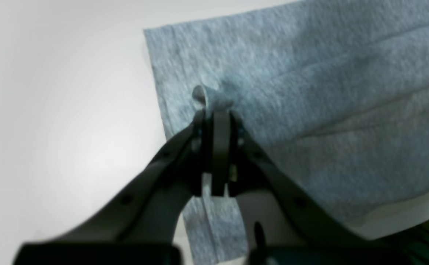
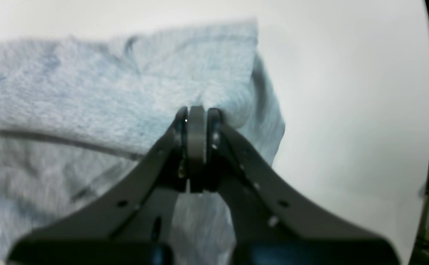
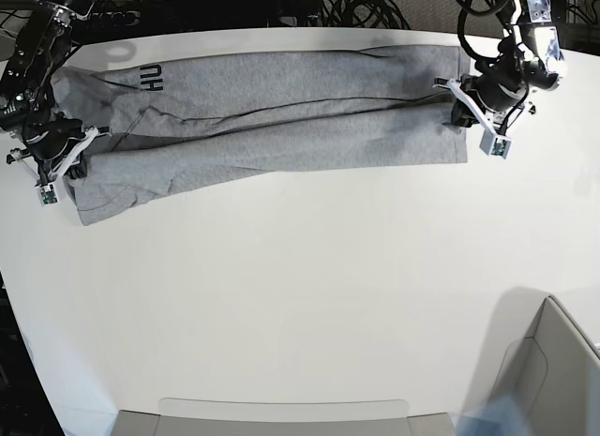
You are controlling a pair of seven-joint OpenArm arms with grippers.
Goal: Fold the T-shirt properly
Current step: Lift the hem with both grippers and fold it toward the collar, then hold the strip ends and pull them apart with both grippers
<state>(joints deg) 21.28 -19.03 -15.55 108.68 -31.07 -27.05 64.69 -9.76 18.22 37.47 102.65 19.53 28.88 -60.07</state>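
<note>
Overhead, the T-shirt lies stretched as a long grey band across the far part of the white table, folded lengthwise with a crease running along it. Only this view shows the black letters "HU" near the band's left end, upside down to the camera.

At the band's right end, the left gripper is pinched shut on the cloth's edge. The left wrist view gives what the base view cannot: a small fold of grey fabric puckers up out of the closed jaws, just inside the shirt's straight edge, with bare table beside it.

At the left end, the right gripper is likewise clamped on the T-shirt. Its wrist view shows the jaws together, biting a bunched ridge of cloth near the shirt's end, and rumpled layers underneath that look flat from above.

A grey bin stands at the table's near right corner, seen only from the base camera.
</note>
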